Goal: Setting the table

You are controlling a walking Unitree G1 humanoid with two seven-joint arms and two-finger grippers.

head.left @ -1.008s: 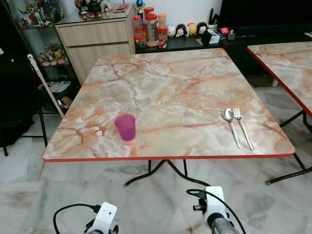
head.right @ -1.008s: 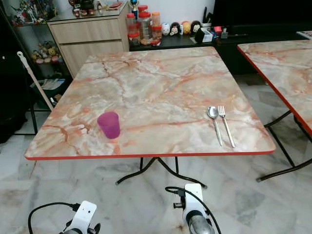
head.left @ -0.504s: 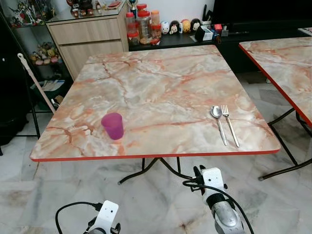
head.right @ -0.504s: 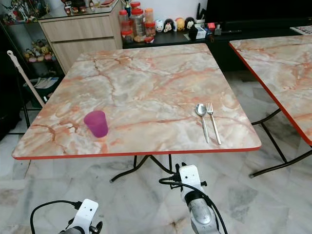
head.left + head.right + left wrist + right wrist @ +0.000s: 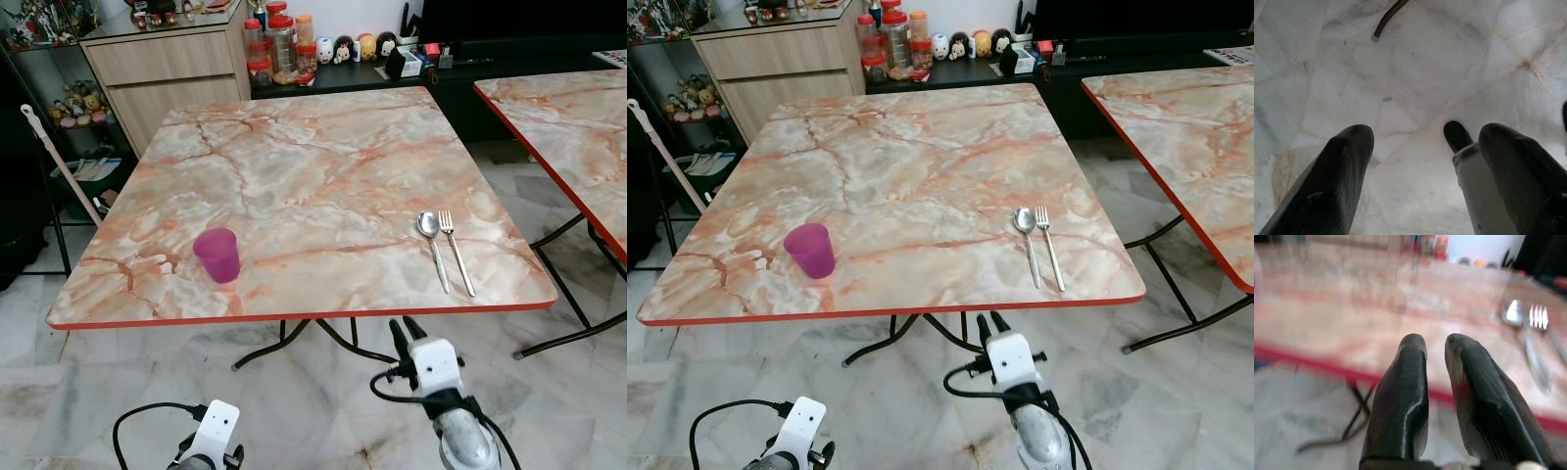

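A purple plastic cup point(image 5: 217, 255) stands upright near the front left of the marble table point(image 5: 313, 157). A spoon point(image 5: 431, 245) and a fork point(image 5: 455, 247) lie side by side near the front right edge. My right gripper point(image 5: 403, 331) is raised in front of the table, just below its red front edge and a little left of the cutlery. Its fingers point(image 5: 1405, 382) are close together with nothing between them. In the left wrist view my left gripper point(image 5: 1425, 137) hangs low over the floor, fingers wide apart and empty.
A second marble table point(image 5: 573, 108) stands to the right, with a floor gap between. Behind are a wooden cabinet point(image 5: 167, 69), jars point(image 5: 279, 44) and a dark low unit. A white stick point(image 5: 57, 162) leans at the left. Black table legs point(image 5: 294, 338) cross under the table.
My right arm has risen and its gripper now points up toward the table's front edge. The camera has shifted, so the table sits slightly differently in view. The left arm stays low.
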